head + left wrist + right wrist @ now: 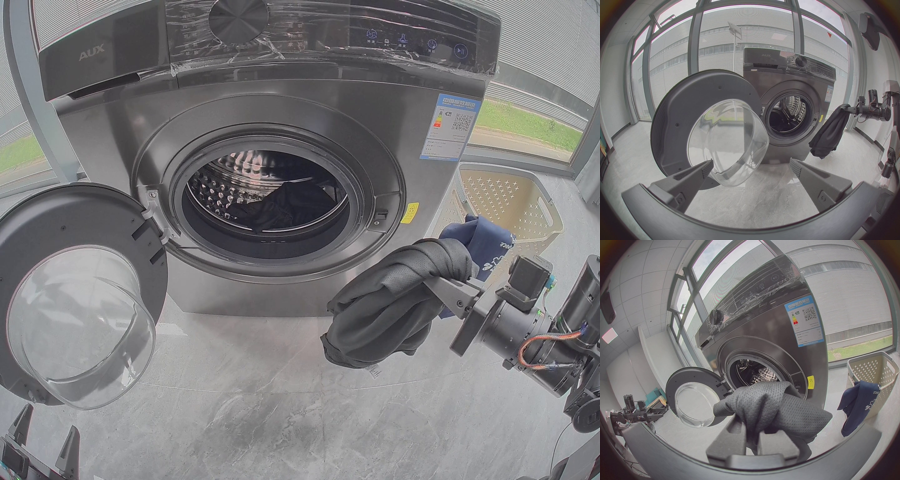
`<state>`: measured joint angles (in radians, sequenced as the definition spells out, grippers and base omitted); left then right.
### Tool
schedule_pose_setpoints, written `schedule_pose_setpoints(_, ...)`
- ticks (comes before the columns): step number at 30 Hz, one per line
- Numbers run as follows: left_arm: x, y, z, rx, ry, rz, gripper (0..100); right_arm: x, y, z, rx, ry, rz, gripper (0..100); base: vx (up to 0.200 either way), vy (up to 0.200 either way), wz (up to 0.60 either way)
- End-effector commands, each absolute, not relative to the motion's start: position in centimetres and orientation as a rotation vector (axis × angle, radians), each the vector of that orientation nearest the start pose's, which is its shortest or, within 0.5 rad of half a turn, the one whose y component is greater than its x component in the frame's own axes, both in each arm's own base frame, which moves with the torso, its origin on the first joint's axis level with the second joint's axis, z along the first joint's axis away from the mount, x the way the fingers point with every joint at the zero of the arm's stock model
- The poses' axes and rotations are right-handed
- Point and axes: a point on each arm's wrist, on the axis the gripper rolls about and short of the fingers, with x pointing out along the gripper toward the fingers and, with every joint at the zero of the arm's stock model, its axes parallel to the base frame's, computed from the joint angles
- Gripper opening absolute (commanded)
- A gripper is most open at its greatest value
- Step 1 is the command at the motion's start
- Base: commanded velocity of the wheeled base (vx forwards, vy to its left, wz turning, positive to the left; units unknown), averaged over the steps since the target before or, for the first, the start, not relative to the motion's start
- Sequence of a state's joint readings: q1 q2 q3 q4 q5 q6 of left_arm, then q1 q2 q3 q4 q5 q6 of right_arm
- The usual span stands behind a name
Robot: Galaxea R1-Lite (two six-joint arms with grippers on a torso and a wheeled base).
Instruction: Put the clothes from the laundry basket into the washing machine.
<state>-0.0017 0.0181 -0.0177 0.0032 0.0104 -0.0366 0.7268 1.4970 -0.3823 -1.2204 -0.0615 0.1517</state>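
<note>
Closest to the camera was the right gripper (pixel 757 440), its fingers pinched on a bunched grey perforated garment (pixel 387 300). The garment hung in the air in front of the washing machine (pixel 281 112), below and to the right of the drum opening (pixel 265 200).

The machine's round door (pixel 69 225) stood swung wide to the robot's left, so it likely posed no obstacle to a load coming from the right. The laundry basket (pixel 531 206) stood on the floor just beside the machine's right side. A blue garment (pixel 484 240) was draped over its near rim, probably the next piece to take. A dark garment (pixel 281 206) already lay inside the drum.

The left gripper (pixel 750 165) sat low near the open door, its fingers spread and holding nothing. It was best kept there, out of the way.

The step in hand looked like carrying the grey bundle into the drum. To do that well, the bundle's drooping tail needed lifting above the lower lip of the opening. The gripper then needed to travel left and go well inside before letting go, since a shallow release risked leaving folds draped over the door seal.
</note>
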Motion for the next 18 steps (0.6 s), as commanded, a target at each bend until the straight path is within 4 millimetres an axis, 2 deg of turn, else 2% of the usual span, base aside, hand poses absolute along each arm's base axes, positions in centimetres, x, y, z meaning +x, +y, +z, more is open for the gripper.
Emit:
schedule_pose_setpoints(1, -2.2, 0.0, 7.6, -0.037, 0.009, 0.009, 100, 16.8, 14.9, 18.6, 0.188, -0.045, 0.673, 0, 0.0, 0.0, 0.0)
schedule_pose_setpoints(10, -2.2, 0.0, 7.5, 0.005, 0.009, 0.008, 100, 17.6, 16.0, 18.1, 0.179, -0.025, 0.681, 0, 0.0, 0.0, 0.0)
schedule_pose_setpoints(18, -2.2, 0.0, 7.6, 0.018, 0.012, -0.003, 100, 18.7, 19.5, 18.9, 0.206, -0.05, 0.705, 0, 0.0, 0.0, 0.0)
